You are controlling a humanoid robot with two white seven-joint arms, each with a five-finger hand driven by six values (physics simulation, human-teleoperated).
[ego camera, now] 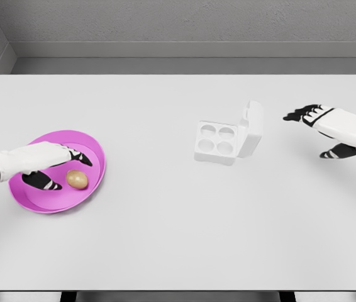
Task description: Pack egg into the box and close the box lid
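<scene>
1. Small tan oval egg lies on the round magenta plate, between the left hand's spread black-tipped fingers and thumb, not clasped.
2. White four-cup egg box, lid upright and open, sits well apart from those fingers.
3. Right hand hovers just beyond the lid, fingers apart, holding nothing.
4. All rests on the white table.

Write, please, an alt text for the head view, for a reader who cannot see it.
The robot's left hand hovers open over a brown egg lying on a pink plate. To the right on the white table stands a white four-cup egg box, lid open, and the right hand waits open beside it.
</scene>
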